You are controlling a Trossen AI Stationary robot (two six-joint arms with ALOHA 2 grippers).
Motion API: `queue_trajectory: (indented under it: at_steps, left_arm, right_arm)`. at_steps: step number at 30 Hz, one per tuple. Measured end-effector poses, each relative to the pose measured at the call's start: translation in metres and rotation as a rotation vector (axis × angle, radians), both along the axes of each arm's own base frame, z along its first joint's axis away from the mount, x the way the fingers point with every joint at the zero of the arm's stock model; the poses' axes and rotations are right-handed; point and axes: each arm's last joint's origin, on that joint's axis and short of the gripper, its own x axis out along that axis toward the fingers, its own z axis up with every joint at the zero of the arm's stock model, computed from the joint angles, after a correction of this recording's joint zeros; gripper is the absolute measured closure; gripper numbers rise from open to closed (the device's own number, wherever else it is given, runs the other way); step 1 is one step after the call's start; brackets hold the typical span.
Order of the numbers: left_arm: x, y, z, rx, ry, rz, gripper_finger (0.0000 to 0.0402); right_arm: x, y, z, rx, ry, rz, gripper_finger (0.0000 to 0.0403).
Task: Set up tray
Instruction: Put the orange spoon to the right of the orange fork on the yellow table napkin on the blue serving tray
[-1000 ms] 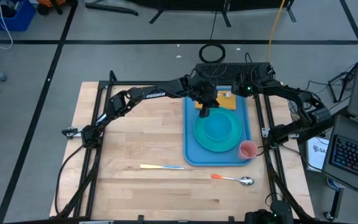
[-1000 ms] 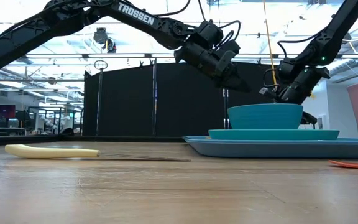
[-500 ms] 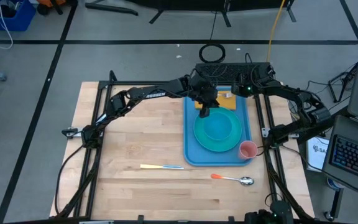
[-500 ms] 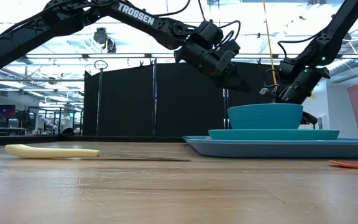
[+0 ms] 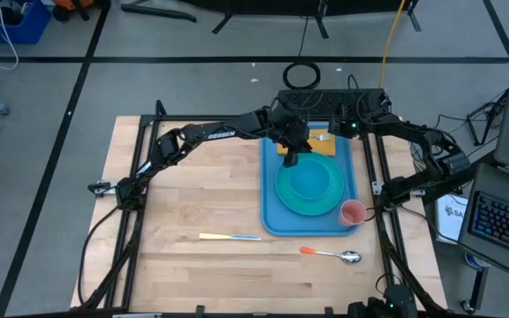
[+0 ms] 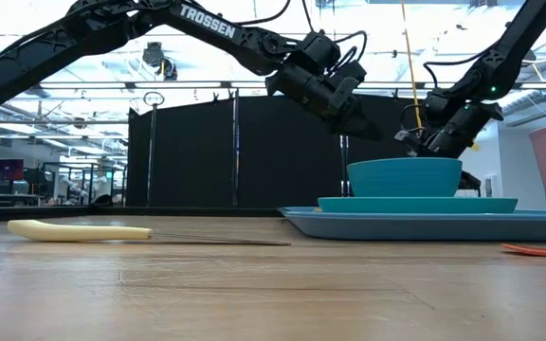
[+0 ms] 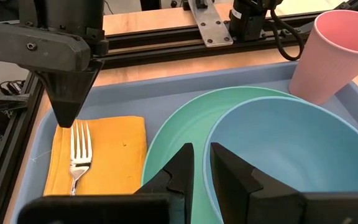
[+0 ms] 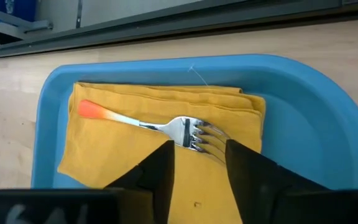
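The blue tray (image 5: 269,221) lies at the table's right. It holds a turquoise plate (image 7: 179,127) with a blue bowl (image 7: 291,162) standing on it, and a pink cup (image 5: 353,213). A yellow-orange napkin (image 8: 135,158) lies at its far end. A fork (image 8: 148,124) with an orange handle tip lies flat on the napkin. My right gripper (image 8: 197,165) is open, its fingers standing on either side of the fork's tines. My left gripper (image 7: 201,165) hovers above the bowl's far rim, clear of it in the low view, with a narrow gap between its fingers.
On the bare wood near the table's front lie a knife (image 5: 230,237) with a pale handle and a spoon (image 5: 331,254) with an orange handle. Black frame rails run along both sides of the table.
My right gripper has opened above the napkin at the tray's far end, and it has otherwise stayed in place. The fork lies on the napkin.
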Motion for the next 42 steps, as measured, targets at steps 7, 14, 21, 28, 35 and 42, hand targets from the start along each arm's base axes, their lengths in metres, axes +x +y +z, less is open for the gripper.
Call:
queue_trajectory:
  at_steps: [7, 14, 21, 28, 35, 42]
  left_arm:
    - [0.0, 0.0, 0.0, 0.0, 0.0, 0.001, 0.0344]
    - [0.0, 0.0, 0.0, -0.002, 0.001, 0.003, 0.0344]
    - [0.0, 0.0, 0.0, -0.008, -0.001, 0.018, 0.0344]
    - [0.001, 0.001, 0.002, -0.017, -0.016, 0.043, 0.0344]
    - [-0.011, 0.005, 0.009, -0.005, 0.076, 0.117, 0.0344]
    - [-0.028, -0.004, 0.046, 0.009, 0.09, 0.132, 0.0344]
  right_arm:
    - [0.0, 0.0, 0.0, -0.005, -0.003, -0.001, 0.0237]
    - [0.002, -0.004, 0.004, -0.043, -0.03, -0.015, 0.0228]
    - [0.001, -0.003, 0.032, -0.229, -0.087, 0.0, 0.0237]
    - [0.001, 0.013, 0.072, -0.471, -0.132, 0.067, 0.0238]
    - [0.014, 0.042, 0.106, -0.685, -0.188, 0.203, 0.0238]
    - [0.032, 0.069, 0.119, -0.791, -0.222, 0.372, 0.0238]
